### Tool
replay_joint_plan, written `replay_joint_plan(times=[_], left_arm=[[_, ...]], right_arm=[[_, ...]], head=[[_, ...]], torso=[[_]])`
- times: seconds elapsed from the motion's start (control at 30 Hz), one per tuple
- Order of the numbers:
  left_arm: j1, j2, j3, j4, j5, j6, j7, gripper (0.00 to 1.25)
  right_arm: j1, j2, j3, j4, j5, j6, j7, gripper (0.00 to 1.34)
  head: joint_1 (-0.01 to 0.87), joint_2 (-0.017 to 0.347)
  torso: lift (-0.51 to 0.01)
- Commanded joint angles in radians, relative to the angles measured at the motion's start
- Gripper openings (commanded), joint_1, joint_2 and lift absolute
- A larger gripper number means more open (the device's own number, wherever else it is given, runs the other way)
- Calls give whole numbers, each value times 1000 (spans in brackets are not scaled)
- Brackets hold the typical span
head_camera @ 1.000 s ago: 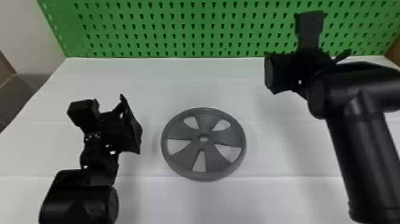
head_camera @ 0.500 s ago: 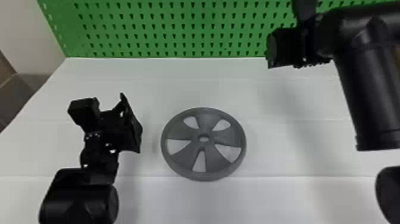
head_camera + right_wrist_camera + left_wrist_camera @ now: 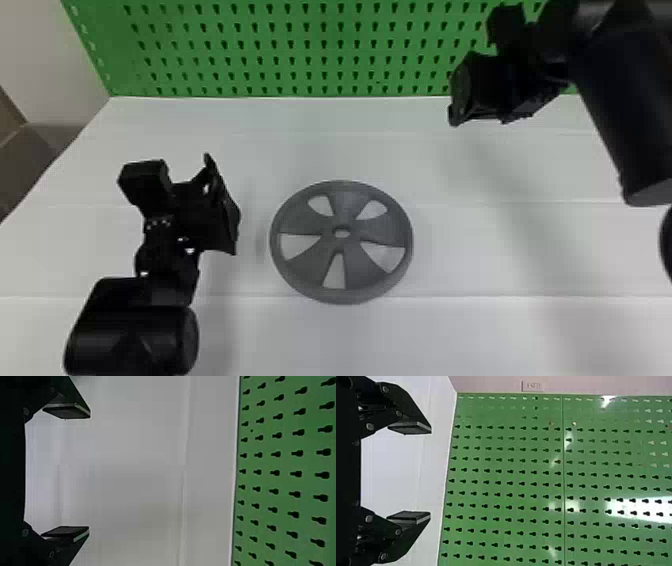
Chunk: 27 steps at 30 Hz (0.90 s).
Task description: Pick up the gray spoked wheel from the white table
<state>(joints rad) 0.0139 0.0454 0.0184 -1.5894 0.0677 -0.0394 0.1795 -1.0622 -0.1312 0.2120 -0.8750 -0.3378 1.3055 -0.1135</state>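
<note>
Gray spoked wheel [image 3: 304,222] lies flat on the white table [image 3: 475,330], between my two arms in the head view, its five broad spokes meeting round a small center hole. Nearest me, the left arm [image 3: 131,340] comes in from the bottom edge, and at its end the left gripper [image 3: 226,215] sits to the left of the wheel, near the rim but apart from it. The left wrist view gives me its fingers [image 3: 411,518] spread wide, with nothing gripped.

Farther out, beyond the wheel and off to its right, I have the right gripper [image 3: 462,100] over the far part of the table, well apart from the wheel. In the right wrist view its fingers [image 3: 67,532] also stand wide apart and hold nothing.

Behind everything, the green pegboard [image 3: 280,50] rises at the table's far edge, with rows of dark slots across it.
</note>
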Motion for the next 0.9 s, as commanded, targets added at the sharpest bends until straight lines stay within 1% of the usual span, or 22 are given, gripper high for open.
replay_joint_plan(times=[0.0,0.1,0.13,0.2,0.27,0.3,0.33,0.37,0.4,0.47,0.5,0.53,0.57,0.67,0.7,0.73,0.87], left_arm=[[-8,10,-8,-4,-6,13,0,765],[-9,17,-8,-6,-8,19,0,764],[-11,19,-8,-8,-8,19,0,764],[-14,25,-14,-8,-8,26,0,764],[-14,28,-15,-9,-8,29,0,764],[-15,31,-15,-9,-8,29,0,764],[-15,31,-17,-11,-9,30,0,764],[-15,33,-17,-11,-9,30,0,764],[-17,34,-18,-11,-11,32,0,764],[-20,37,-21,-11,-12,33,0,764],[-22,40,-23,-11,-12,35,0,764],[-20,40,-23,-11,-12,36,0,764],[-20,44,-25,-12,-12,36,0,764],[-22,48,-29,-12,-12,39,0,764],[-22,48,-31,-12,-12,41,0,764],[-22,50,-31,-12,-12,41,0,764],[-22,54,-31,-12,-12,42,2,764]], right_arm=[[-38,-36,95,106,-155,24,0,1081],[-70,-45,187,197,-262,23,-2,1081],[-78,-47,213,218,-287,18,-2,1081],[-90,-53,271,246,-328,11,-2,1081],[-101,-53,316,271,-360,11,-2,1081],[-108,-53,345,294,-394,9,-2,1081],[-116,-54,380,312,-431,5,-2,1081],[-130,-59,441,334,-487,-5,-2,1081],[-142,-61,488,349,-527,-9,-8,1081],[-160,-64,567,366,-586,-12,-20,1081],[-171,-67,621,370,-619,-20,-23,1081],[-177,-65,652,383,-649,-25,-23,1081],[-185,-67,693,399,-701,-32,-26,1081],[-199,-70,774,430,-813,-45,-28,1081],[-200,-70,791,433,-834,-46,-28,1081],[-205,-71,828,438,-871,-49,-28,1081],[-219,-71,919,467,-995,-58,-29,1081]], head=[[782,66],[782,66],[782,66],[782,66],[782,66],[782,66],[782,66],[782,66],[782,66],[782,66],[782,66],[782,66],[782,66],[782,66],[782,66],[782,66],[782,66]], torso=[[-81],[-81],[-81],[-81],[-81],[-81],[-81],[-81],[-81],[-81],[-81],[-81],[-81],[-81],[-81],[-81],[-81]])
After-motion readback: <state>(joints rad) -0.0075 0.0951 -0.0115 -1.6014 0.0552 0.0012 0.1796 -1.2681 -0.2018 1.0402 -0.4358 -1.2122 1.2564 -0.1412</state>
